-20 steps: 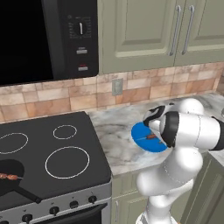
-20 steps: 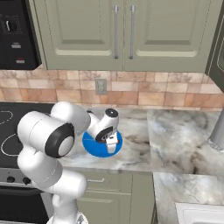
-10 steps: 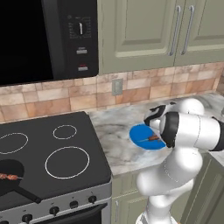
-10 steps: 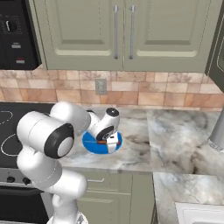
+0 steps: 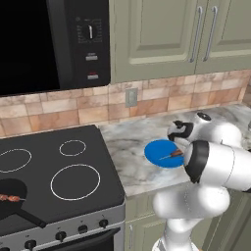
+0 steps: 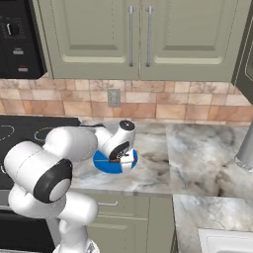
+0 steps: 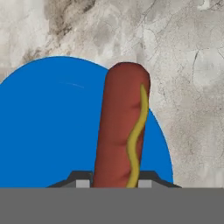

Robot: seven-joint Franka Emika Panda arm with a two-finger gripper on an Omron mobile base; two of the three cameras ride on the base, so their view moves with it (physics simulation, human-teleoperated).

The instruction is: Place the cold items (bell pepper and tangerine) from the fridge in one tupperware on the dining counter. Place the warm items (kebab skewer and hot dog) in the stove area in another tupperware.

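Jaws: the two dark finger tips are sitting close together on either side of the hot dog (image 7: 120,131), clamping its middle.
Gripper: the gripper (image 6: 120,157) is hanging low over the blue plate (image 6: 105,165), pointing down at it from the end of the white arm.
Hot dog: it is held just above the blue plate (image 7: 48,127), running away from the fingers toward the plate's far rim, with a wavy yellow mustard line along one side.
Handling guess: it is looking light, smooth and rounded, probably soft and somewhat slippery, so a firm squeeze could dent it and a loose one could let it roll out.
Where to hold: a grip across the thickest middle part would likely be steadier than an end hold, which may let it droop or swing.
Plate: it is resting on the marbled counter (image 5: 127,147), just right of the black stove (image 5: 59,181).
Kebab skewer: the kebab skewer (image 5: 10,198) is lying in a dark pan at the stove's front left.
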